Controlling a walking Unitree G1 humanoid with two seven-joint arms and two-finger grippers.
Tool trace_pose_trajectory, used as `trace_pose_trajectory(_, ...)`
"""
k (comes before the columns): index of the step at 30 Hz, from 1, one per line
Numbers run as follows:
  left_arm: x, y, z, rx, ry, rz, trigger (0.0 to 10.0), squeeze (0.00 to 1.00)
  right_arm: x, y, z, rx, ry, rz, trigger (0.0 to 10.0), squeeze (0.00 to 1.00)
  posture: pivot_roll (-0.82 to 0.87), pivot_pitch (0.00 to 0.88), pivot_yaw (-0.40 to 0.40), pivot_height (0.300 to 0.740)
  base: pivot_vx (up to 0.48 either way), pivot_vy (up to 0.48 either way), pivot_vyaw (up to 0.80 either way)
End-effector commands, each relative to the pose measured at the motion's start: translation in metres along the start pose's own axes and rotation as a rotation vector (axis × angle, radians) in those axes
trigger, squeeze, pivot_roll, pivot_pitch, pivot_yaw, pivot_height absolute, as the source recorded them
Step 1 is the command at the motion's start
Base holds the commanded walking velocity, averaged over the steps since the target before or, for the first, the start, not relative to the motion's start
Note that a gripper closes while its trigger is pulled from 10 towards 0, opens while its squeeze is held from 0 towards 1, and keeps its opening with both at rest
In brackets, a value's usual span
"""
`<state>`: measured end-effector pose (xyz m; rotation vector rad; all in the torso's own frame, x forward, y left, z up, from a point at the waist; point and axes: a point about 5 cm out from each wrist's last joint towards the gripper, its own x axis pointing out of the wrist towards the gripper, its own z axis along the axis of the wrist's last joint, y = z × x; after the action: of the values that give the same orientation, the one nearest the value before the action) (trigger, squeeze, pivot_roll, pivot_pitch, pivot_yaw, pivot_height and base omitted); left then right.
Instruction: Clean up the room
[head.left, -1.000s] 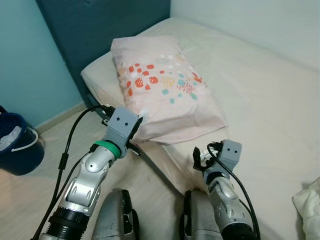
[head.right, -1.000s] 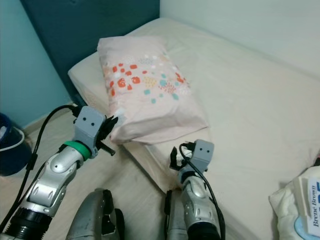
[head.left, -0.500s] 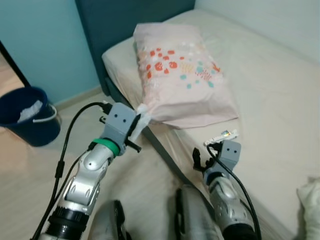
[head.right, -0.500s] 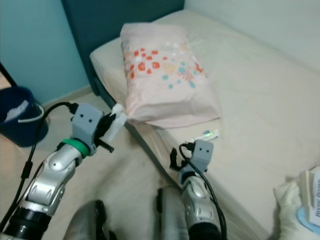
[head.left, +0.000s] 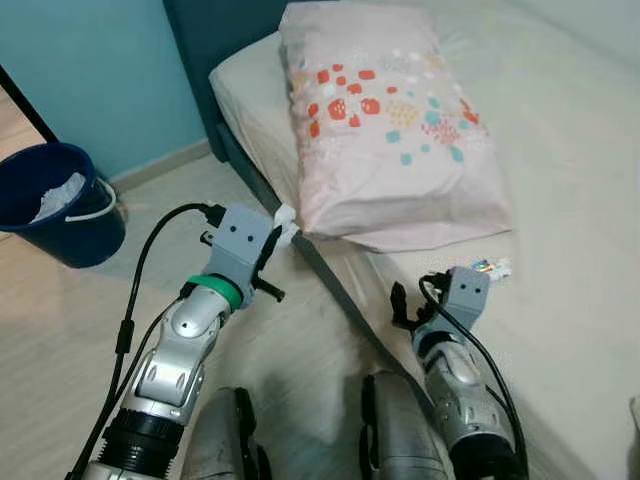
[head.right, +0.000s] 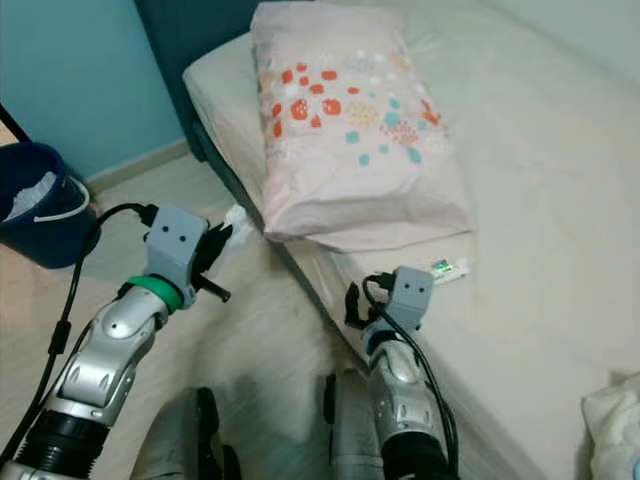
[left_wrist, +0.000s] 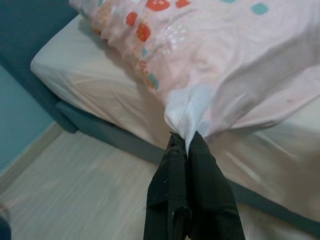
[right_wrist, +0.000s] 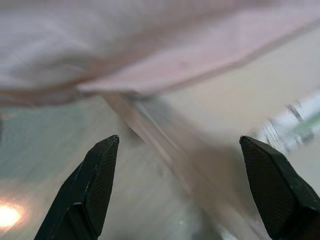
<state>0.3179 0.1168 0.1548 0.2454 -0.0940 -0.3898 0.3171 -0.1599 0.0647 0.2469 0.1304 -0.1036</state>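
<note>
Left claw (left_wrist: 186, 145) is pinched tight on a crumpled white tissue (left_wrist: 187, 111), soft and papery, puffing out above the black fingertips; in the head views that wad (head.left: 285, 217) hangs over the pale wood floor (head.left: 90, 310), just beside the dark bed frame (head.left: 330, 290) and below the pillow's near corner. How much tissue sits between the fingers is hidden by the fingers themselves. The pillow (head.left: 385, 120) is plump pink cotton with red, teal and yellow speckles, lying on the cream mattress (head.left: 560, 150), its far end cut off at the top edge. Right claw (right_wrist: 180, 150) is spread wide, holding nothing, low by the mattress edge; its wrist picture is smeared, the pillow hem and bed edge just blurs. Near it on the sheet lies a small white wrapper-like scrap (head.right: 450, 270) with coloured print, too small to read. Over on the robot's left stands a dark blue bucket (head.left: 55, 205) with a white handle and something white crumpled inside, partly cut off by the frame. A white lump (head.right: 612, 425) shows at the lower right corner, mostly out of shot.
</note>
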Motion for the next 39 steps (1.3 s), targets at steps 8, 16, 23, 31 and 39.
trace_pose_trajectory(8, -0.007, 0.002, -0.006, 0.007, 0.029, 0.004, 10.0, 0.00, 0.010, -0.032, 0.018, -0.170, -0.050, -0.138, 10.0, 0.00, 0.02, 0.169, 0.102, 0.611, 0.000, 0.000, 0.00)
trace_pose_trajectory(16, -0.012, 0.003, -0.008, 0.010, 0.043, 0.011, 10.0, 0.00, 0.019, -0.068, 0.029, -0.234, 0.019, -0.251, 10.0, 0.00, 0.04, 0.203, 0.099, 0.611, 0.000, 0.000, 0.00)
trace_pose_trajectory(23, -0.024, 0.007, -0.010, 0.021, 0.069, 0.013, 10.0, 0.00, 0.028, -0.078, 0.035, 0.051, 0.073, -0.342, 10.0, 0.00, 0.08, 0.262, 0.122, 0.611, 0.000, 0.000, 0.00)
trace_pose_trajectory(31, -0.033, 0.011, -0.011, 0.032, 0.095, 0.015, 10.0, 0.00, 0.040, -0.066, 0.039, 0.271, 0.124, -0.420, 10.0, 0.00, 0.11, 0.310, 0.132, 0.611, 0.000, 0.000, 0.00)
trace_pose_trajectory(39, -0.040, 0.010, -0.012, 0.032, 0.111, 0.017, 10.0, 0.00, 0.040, -0.065, 0.033, 0.264, 0.219, -0.456, 10.0, 0.00, 0.12, 0.337, 0.126, 0.611, 0.000, 0.000, 0.00)
